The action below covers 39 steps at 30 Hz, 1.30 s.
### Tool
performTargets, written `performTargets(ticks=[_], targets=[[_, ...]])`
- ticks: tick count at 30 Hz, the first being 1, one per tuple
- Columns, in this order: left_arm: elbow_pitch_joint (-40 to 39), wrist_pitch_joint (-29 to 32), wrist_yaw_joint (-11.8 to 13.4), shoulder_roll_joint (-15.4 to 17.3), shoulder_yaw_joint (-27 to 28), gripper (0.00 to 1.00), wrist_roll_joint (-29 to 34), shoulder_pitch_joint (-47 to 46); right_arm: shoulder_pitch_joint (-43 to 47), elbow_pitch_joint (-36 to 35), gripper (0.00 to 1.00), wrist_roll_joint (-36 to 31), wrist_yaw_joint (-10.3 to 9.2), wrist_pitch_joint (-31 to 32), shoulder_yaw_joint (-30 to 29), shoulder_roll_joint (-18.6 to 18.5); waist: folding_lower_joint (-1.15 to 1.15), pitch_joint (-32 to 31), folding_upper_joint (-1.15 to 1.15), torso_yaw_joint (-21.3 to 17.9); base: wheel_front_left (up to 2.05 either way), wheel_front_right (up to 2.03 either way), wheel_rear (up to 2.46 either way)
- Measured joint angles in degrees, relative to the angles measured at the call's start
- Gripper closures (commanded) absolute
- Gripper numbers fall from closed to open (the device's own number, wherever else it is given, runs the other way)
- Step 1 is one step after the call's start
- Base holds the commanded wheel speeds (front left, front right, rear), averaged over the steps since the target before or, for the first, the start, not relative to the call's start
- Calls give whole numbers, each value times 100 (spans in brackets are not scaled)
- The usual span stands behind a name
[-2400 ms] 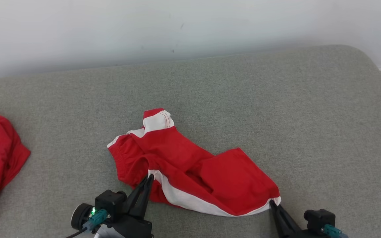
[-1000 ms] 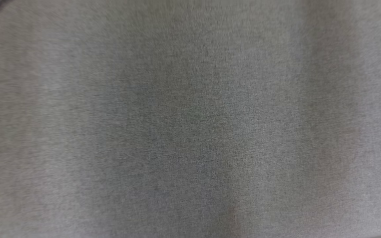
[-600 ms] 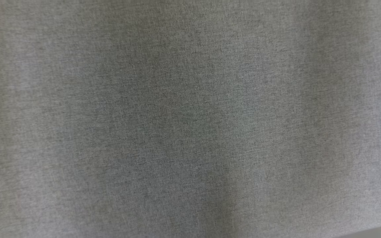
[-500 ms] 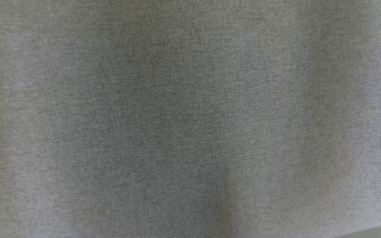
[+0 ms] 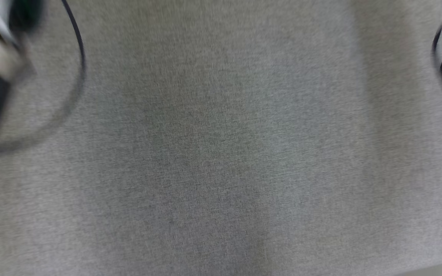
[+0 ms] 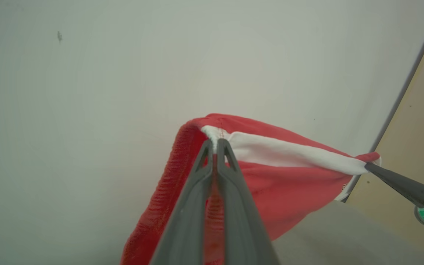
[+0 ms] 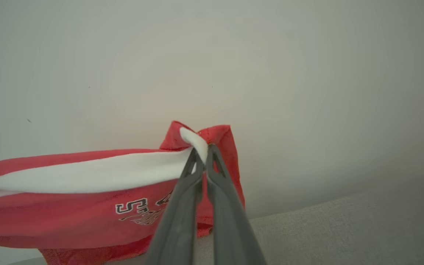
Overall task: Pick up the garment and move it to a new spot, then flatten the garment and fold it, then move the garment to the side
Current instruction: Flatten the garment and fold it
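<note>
L gripper (image 6: 215, 146) & R gripper (image 7: 201, 150) are both clamping tight on garment (image 6: 282, 176) corners; it's hanging stretched btwn them, long axis arm-to-arm.

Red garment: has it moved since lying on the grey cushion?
Yes, upward: the left gripper and right gripper hold the garment stretched between them, raised from the grey cushion.

from the head camera i'm looking down on the surface (image 5: 221, 153): grey woven fabric with a fine heathered grain, blurred, crossed by soft darker bands of shadow. in the right wrist view it runs back to a pale wall (image 7: 212, 55). the garment (image 7: 68, 217) hangs low over it there; i can't tell whether its lower hem touches the fabric.
</note>
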Motion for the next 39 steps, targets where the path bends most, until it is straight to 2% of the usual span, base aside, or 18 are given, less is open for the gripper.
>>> performTargets(ticks=[6,10,14,16,18,25,34,39], targets=[[-1257,-15,448,166,377,100,165,2130,2004,-959,100,318,0,10,33,-246,-1,-515,0,49,0,0,0],[-2054,-16,764,232,660,100,359,3478,3227,-1529,100,506,0,0,-156,-258,-1,-852,-1,74,0,0,0],[-2607,-15,879,181,992,100,538,4685,4346,-1890,100,610,1,68,-360,-194,-2,-1153,-1,91,0,0,0],[-2843,-15,777,127,1228,100,567,5275,4844,-2004,100,624,3,122,-437,-124,-1,-1299,-1,96,0,0,0],[-2988,-14,549,48,1313,100,566,5811,5317,-2091,100,635,3,155,-563,-70,-2,-1442,-1,103,0,0,0],[-2973,-8,277,-211,1686,100,944,7201,6727,-2508,100,494,8,330,-923,226,-1,-1880,-1,173,0,0,0],[-2605,-15,-13,-695,1775,100,1339,8073,8090,-3149,100,172,3,756,-1529,750,0,-2249,-1,335,0,0,0],[-2587,-15,-114,-933,1906,100,1516,8170,8371,-3604,100,33,2,1023,-1894,1046,0,-2367,0,434,0,0,0]])
